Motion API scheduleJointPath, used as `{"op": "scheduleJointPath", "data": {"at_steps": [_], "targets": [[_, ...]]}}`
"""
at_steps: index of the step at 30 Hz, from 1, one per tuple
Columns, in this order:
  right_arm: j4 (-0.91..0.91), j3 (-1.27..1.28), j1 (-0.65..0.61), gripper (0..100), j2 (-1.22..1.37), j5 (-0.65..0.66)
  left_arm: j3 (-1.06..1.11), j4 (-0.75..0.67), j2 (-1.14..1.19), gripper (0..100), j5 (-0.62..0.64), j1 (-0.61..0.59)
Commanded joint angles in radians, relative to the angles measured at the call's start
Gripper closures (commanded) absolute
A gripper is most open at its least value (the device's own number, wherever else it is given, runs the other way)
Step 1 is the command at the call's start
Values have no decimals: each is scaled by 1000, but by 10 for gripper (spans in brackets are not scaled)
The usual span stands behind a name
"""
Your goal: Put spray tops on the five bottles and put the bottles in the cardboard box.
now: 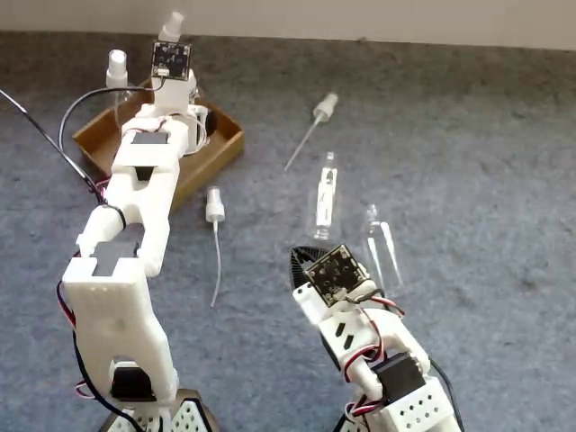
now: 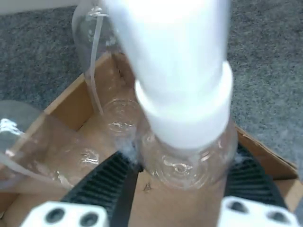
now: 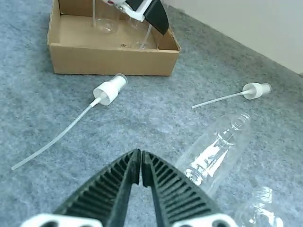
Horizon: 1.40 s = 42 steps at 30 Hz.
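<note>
The grey, carpet-textured table surface [image 1: 468,135] carries a shallow brown cardboard box [image 1: 219,151] at far left. A white spray top with long dip tube [image 1: 215,209] lies just beside the box, on its near-right side. A second white spray top [image 1: 324,108] lies farther right. An uncapped clear plastic bottle [image 1: 326,193] lies on its side at centre. A second clear bottle [image 1: 382,245] lies near it, to the right.

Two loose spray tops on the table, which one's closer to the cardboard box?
The near spray top, lying just off the side wall of the cardboard box. The far spray top lies well clear of the box.
</note>
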Motion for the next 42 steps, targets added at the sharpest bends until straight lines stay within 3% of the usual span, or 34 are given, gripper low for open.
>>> {"op": "scheduleJointPath", "data": {"at_steps": [1,18,24,33,42], "targets": [[-27,99,12,993,-15,11,-18,-2,-16,785,-2,-10],[-27,99,12,993,-15,12,-2,-2,-24,780,-5,-22],[-27,99,12,993,-15,12,8,8,-24,681,-6,-31],[-85,101,18,993,-13,12,8,31,-25,669,-6,-44],[-85,101,18,993,-13,12,25,143,-120,669,-6,-38]]}}
